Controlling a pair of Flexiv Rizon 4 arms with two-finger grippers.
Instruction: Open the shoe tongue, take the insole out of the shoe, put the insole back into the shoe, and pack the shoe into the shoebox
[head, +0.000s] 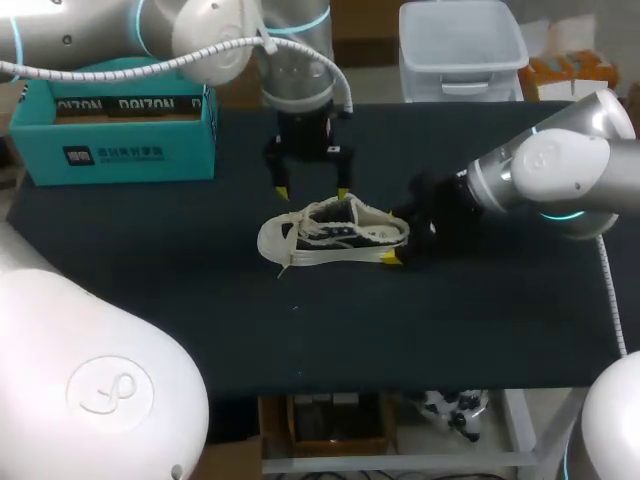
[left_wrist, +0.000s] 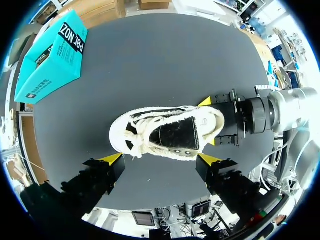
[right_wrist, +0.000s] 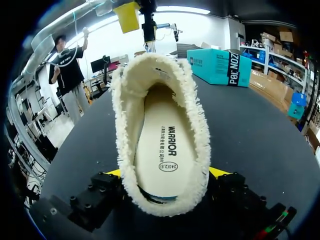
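Where the black-topped table (head: 300, 320) reaches its far left corner, a teal cardboard shoebox (head: 120, 150) stands with its top open, well apart from everything else. Toward the middle, the left gripper (head: 312, 191) hangs over the far side of a white low-top shoe (head: 335, 240) with cream fleece lining and dark side panels. Its two yellow-tipped fingers are spread wide and hold nothing. From the left wrist, the shoe (left_wrist: 167, 132) lies ahead of the left gripper (left_wrist: 160, 159), spanning the gap between its parted tips without touching them.

The shoe rests on the table near its centre. Its long axis runs across the table from left to right, with the white toe cap pointing to the robot's left, toward the shoebox (left_wrist: 50, 57), and the heel pointing right.

At the heel, the right gripper (head: 400, 248) comes in low from the right. Its fingers stand on either side of the heel and appear to press on it from both sides. From the right wrist, the shoe (right_wrist: 160, 100) extends straight away from the right gripper (right_wrist: 167, 172), and a pale insole (right_wrist: 162, 150) lies flat inside it.
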